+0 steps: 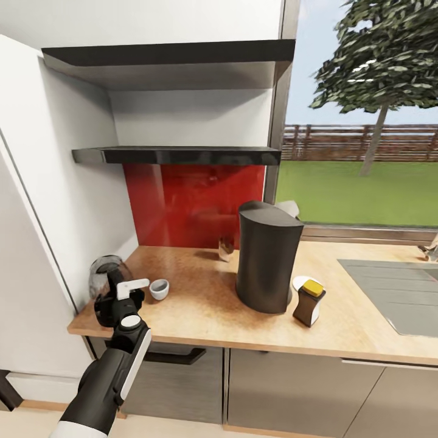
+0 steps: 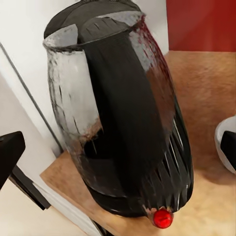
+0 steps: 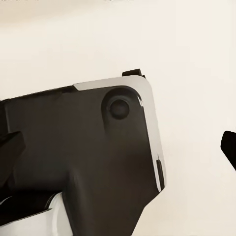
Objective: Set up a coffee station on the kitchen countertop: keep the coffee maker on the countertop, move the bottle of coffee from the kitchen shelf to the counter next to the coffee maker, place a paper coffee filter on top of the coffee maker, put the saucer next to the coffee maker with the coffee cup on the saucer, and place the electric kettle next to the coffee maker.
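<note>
My chief concern is the electric kettle (image 2: 123, 118): it stands at the far left corner of the kitchen countertop (image 1: 207, 304), close to the front edge and beside the white side panel, so a sideways push from my left gripper (image 1: 121, 291) could tip it over or slide it off the edge. The glass body is rounded and likely slick; I judge the looped black handle the safer hold. A second hazard is the coffee cup (image 1: 159, 289), which sits on bare wood just beside my left gripper; a careless sweep towards the coffee maker (image 1: 266, 258) could knock it along. My left claw hangs in front of the kettle, aimed at its handle; in the left wrist view the dark fingertips (image 2: 10, 152) stand well apart at either margin with the kettle between and beyond them, so I report it spread wide and gripping nothing (whether a pad grazes the glass I cannot tell). The bottle of coffee (image 1: 309, 303) stands just right of the coffee maker. My right claw is in frame only as dark tips at the margins, apparently apart with nothing between them.
</note>
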{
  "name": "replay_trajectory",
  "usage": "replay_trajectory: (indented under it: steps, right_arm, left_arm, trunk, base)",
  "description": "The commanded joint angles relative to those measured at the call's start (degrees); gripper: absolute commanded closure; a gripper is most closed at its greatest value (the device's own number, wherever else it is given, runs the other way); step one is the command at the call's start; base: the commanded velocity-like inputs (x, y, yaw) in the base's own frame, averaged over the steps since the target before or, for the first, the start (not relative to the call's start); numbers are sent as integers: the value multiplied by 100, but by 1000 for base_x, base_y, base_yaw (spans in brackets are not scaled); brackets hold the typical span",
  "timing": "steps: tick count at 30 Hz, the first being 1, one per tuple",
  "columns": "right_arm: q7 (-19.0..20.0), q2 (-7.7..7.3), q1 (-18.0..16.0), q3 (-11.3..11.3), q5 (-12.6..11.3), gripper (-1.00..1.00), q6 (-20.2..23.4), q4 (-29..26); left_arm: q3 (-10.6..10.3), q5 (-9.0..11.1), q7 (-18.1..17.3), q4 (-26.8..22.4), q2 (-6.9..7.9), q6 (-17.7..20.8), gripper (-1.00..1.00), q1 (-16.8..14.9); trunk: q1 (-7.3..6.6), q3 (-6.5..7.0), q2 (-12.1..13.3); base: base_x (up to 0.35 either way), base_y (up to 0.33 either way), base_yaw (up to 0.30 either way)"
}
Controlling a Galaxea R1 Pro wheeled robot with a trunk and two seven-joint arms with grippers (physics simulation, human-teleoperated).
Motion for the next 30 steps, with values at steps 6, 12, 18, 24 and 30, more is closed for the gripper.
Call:
replay_trajectory:
  steps: [6, 12, 18, 24, 30]
  right_arm:
    - [31, -1, -4, -37, -12, -100, -10, 9]
    - [33, -1, -4, -37, -12, -100, -10, 9]
    - [33, -1, -4, -37, -12, -100, -10, 9]
    - [33, 6, -4, -37, -12, -100, -10, 9]
    - [33, 7, -4, -37, -9, -100, -10, 9]
  left_arm:
    - [-1, -11, 25, -4, 1, 46, -100, -2]
    - [7, -6, 26, -4, 1, 43, -100, -2]
    - [66, -6, 25, -4, 2, 41, -100, 2]
    - [251, -2, 18, -4, 9, 41, -100, 35]
    - [263, -5, 18, -4, 18, 41, -100, 48]
  trunk:
    - [3, -9, -10]
    - [3, -9, -10]
    - [3, -9, -10]
    - [3, -9, -10]
    - [3, -9, -10]
  base:
    - [13, 0, 0]
    - [198, 0, 0]
    - [96, 0, 0]
    - [14, 0, 0]
    - [109, 0, 0]
